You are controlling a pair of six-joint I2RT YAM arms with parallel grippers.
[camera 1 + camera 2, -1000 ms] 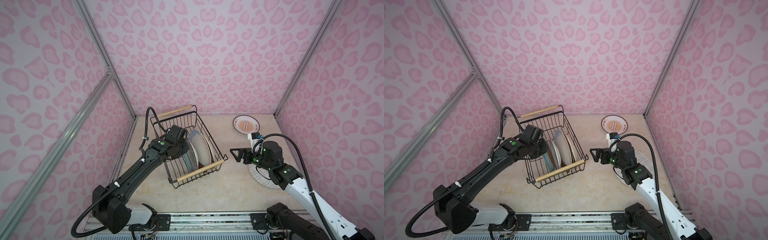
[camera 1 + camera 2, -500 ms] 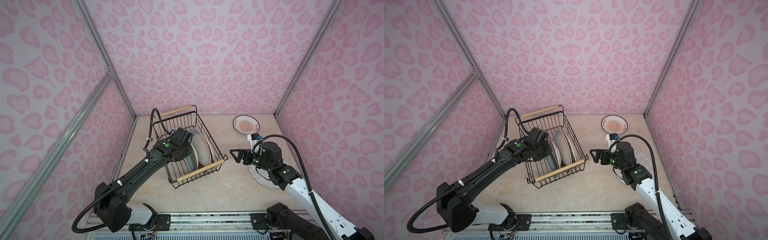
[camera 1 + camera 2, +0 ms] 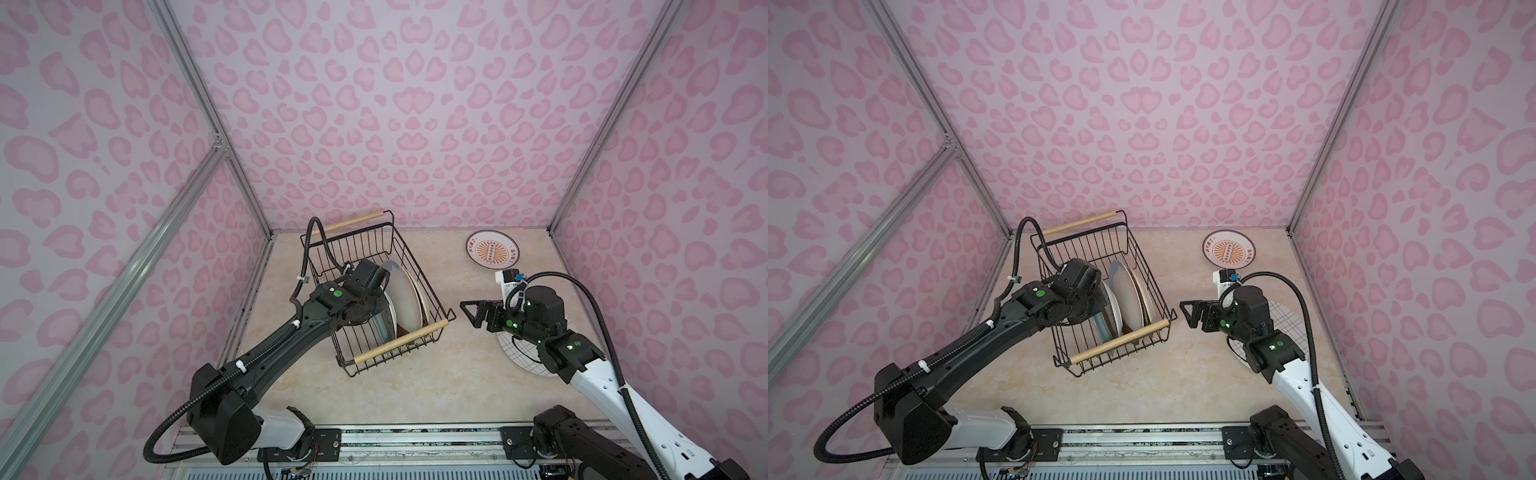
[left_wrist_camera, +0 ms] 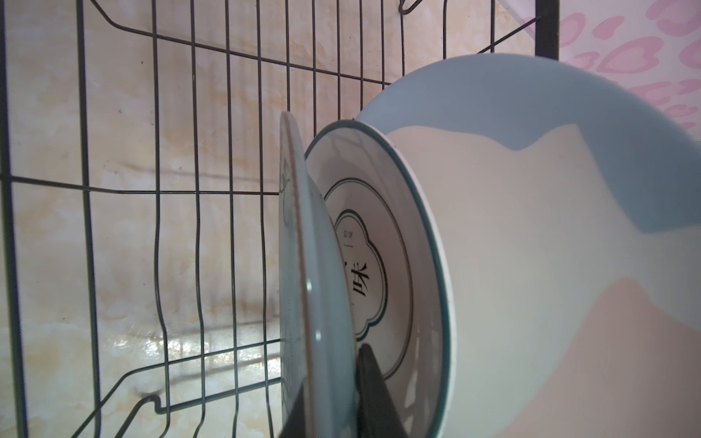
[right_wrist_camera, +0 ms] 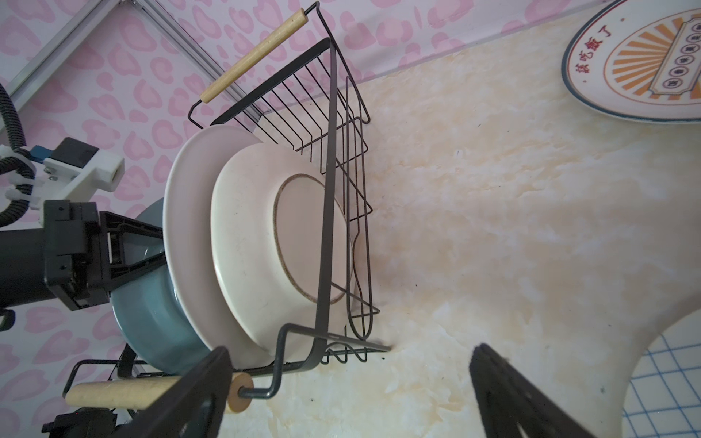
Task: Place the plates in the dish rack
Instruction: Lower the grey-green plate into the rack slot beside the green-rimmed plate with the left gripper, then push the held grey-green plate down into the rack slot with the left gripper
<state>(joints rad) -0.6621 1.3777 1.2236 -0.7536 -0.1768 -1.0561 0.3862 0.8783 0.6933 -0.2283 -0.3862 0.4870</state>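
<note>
1. Two things show up best in the left wrist view. One is the grey-blue plate [image 4: 299, 265] seen edge-on, with the left gripper [image 4: 332, 368] and its jaws clenched on the rim. The other is a character plate [image 4: 379, 288], white with a printed Chinese character, standing right behind it. In both top views the wrist hides part of that one.
2. Right wrist view adds the back of a cream plate [image 5: 258, 246] with a brown foot ring. It leans on the rack's long side, the one facing the right arm, close to the near wooden handle [image 5: 125, 394].
3. Since a second ago, the left wrist has slid a bit toward the standing plates. Right arm hasn't budged.
4. Right gripper [image 3: 471, 312] hovers over the surface [image 3: 415, 386] beside the rack, jaws spread wide, nothing in them.
5. Dish rack [image 3: 353, 245] is black wire and sits askew left of the middle, with plates on edge in its near half. Sunburst plate [image 3: 492, 253] lies flat at the far right, and the grid plate [image 3: 519, 353] lies flat under the right arm.
</note>
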